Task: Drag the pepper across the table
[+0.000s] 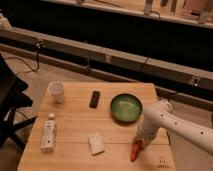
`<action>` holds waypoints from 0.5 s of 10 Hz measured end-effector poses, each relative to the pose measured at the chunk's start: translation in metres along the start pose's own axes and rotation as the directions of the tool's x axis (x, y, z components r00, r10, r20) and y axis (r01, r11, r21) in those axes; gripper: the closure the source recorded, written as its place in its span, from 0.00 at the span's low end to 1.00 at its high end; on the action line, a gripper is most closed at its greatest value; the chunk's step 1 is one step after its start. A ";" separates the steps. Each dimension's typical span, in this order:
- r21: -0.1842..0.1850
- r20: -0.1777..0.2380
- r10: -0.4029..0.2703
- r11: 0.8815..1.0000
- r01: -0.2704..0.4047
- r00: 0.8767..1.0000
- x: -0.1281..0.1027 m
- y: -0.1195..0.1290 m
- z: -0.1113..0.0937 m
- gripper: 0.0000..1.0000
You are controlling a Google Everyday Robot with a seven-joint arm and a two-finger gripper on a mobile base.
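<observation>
Worktop (75, 125): light wooden planks, roughly square, small dark logo (161, 161) at the near right corner.
Pepper (135, 150): red-orange, slim, lying on the worktop near its near edge, right of centre; long axis runs near to far, tapered end toward the near edge.
Gripper (138, 142): at the far end of the pepper, low over the worktop, at the tip of the white arm (170, 122) that reaches in from the right.
Fingers: cannot tell how they stand; they merge with the top of the pepper, and contact cannot be judged.
Bowl (126, 107): green, round, far of the pepper, just left of the arm's bend.
Block (95, 143): white, rectangular, left of the pepper, apart from it.
Bottle (48, 133): white, lying on its side along the left edge, cap toward the far side.
Cup (56, 92): white, upright, far left corner.
Dark bar (94, 99): small, flat, black, between cup and bowl.
Chair (10, 105): dark, off the worktop's left side, partly cut by the edge of view.
Background: long dark benches, cables on the floor behind.
</observation>
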 end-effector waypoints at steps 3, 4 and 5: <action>0.009 -0.001 0.011 1.000 -0.011 1.000 0.017 0.009 -0.006 0.99; 0.009 -0.001 0.011 1.000 -0.011 1.000 0.022 0.014 -0.009 0.99; 0.008 0.001 0.011 1.000 -0.011 1.000 0.027 0.020 -0.011 0.99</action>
